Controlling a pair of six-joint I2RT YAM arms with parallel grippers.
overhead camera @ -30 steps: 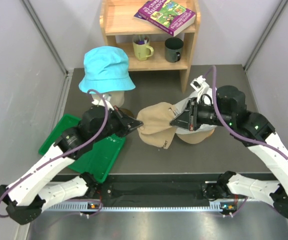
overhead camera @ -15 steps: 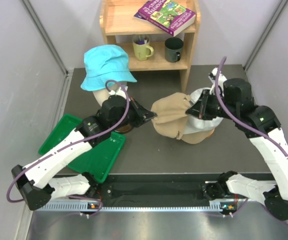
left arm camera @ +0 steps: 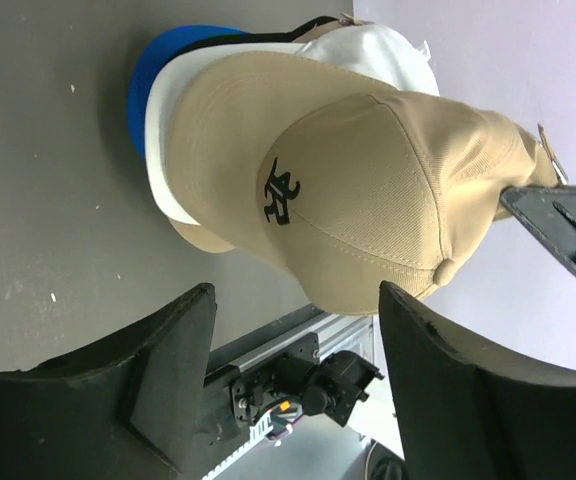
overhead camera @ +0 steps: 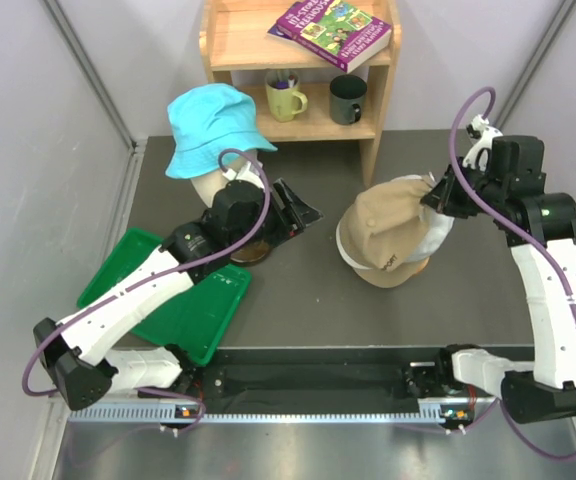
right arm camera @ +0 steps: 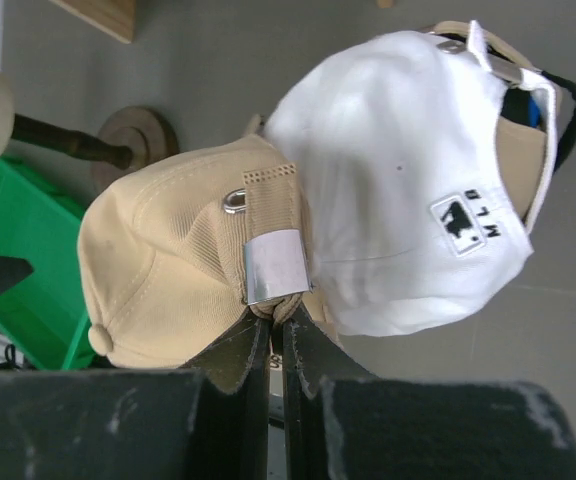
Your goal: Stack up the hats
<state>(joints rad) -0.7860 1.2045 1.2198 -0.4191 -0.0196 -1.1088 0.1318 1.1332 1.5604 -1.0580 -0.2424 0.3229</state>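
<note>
We see our left arm (overhead camera: 118, 310) and right arm (overhead camera: 540, 285) built alike: glossy white shells over the long links, chunky matte black housings at the joints, and a black-and-white base (overhead camera: 168, 362) under each. A thin purple cable (overhead camera: 457, 120) loops free of each arm near the wrist and trails down along its links. The left claw (left arm camera: 298, 300) has two broad, blunt black fingers (left arm camera: 168, 370) with a dull grainy finish, while the right claw (right arm camera: 275, 325) has narrow dark tips ahead of black blocks flecked with pale scuffs.
</note>
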